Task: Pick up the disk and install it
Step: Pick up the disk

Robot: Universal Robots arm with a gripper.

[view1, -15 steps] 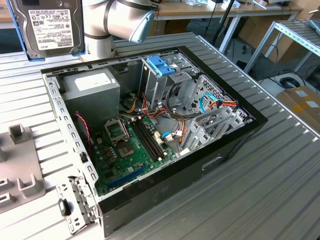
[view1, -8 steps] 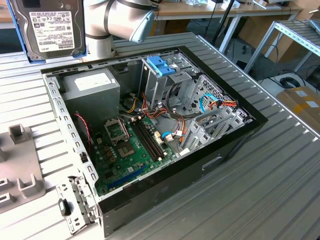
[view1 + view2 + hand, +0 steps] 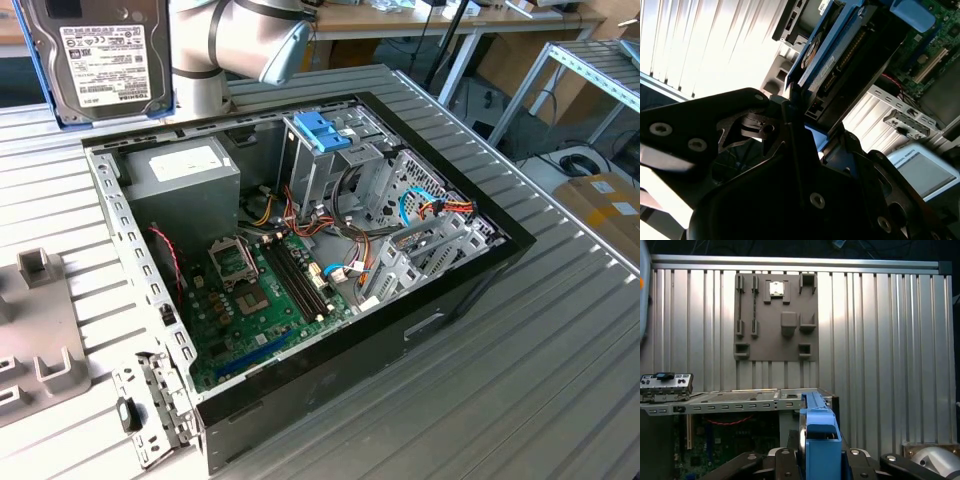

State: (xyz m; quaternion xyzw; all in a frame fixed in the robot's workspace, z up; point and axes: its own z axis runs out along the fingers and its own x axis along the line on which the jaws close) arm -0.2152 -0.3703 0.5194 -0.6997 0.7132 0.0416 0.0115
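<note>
One disk (image 3: 100,55) clamped in claw (image 3: 819,462), held aloft at exterior view's left, clear of computer case (image 3: 440,300). I judge it rigid, weighty, shock-sensitive; grip across blue rail (image 3: 816,412), avoiding label.

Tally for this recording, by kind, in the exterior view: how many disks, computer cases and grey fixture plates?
disk: 1
computer case: 1
grey fixture plate: 1
Total: 3
</note>
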